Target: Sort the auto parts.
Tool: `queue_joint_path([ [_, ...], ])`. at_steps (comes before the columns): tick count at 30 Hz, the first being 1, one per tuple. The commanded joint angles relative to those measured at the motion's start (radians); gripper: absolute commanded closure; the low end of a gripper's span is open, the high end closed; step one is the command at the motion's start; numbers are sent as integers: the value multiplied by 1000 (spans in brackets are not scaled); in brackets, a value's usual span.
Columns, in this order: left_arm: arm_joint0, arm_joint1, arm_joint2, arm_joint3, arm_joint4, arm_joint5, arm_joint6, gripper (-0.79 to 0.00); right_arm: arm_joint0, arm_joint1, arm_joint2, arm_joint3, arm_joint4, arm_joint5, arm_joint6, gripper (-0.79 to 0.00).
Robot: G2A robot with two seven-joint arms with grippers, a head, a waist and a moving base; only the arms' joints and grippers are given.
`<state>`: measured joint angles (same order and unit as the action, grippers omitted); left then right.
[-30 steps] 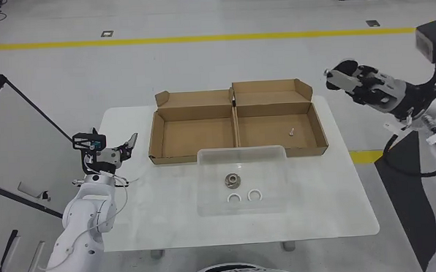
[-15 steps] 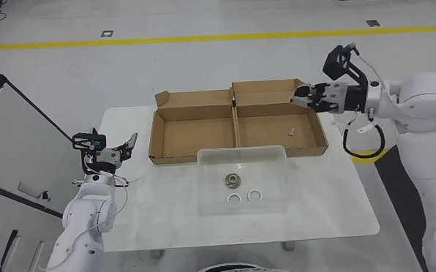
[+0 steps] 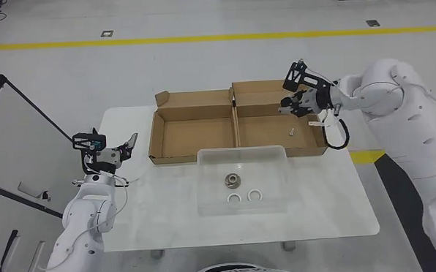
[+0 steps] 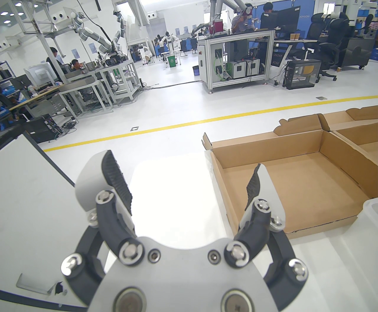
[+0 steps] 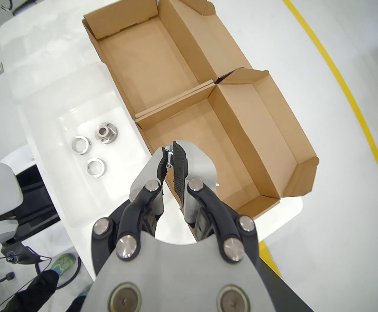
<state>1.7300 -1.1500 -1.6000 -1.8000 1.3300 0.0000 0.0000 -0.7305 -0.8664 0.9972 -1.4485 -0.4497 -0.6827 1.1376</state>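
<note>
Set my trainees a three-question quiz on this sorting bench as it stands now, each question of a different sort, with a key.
1. True or false: the left tool is shut.
2. How many parts lie in the clear tray? A) two B) three C) five
3. Fill in: the right tool, over the right box, is shut on a small ____.

Key
1. False; it is open and holds nothing.
2. B; two rings and a flanged hub.
3. screw
</note>
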Motion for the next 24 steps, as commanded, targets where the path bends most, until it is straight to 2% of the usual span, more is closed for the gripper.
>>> queue_joint_path([
  [1,0,0,0,0,0,0,0,-785,54,0,-64,35,-10,0,0,0],
  [4,0,0,0,0,0,0,0,-785,118,-3,-153,89,7,-9,-9,0],
  [21,0,0,0,0,0,0,0,-785,118,-3,-153,89,7,-9,-9,0],
  [24,0,0,0,0,0,0,0,-785,103,-11,-176,59,-36,59,-43,0],
])
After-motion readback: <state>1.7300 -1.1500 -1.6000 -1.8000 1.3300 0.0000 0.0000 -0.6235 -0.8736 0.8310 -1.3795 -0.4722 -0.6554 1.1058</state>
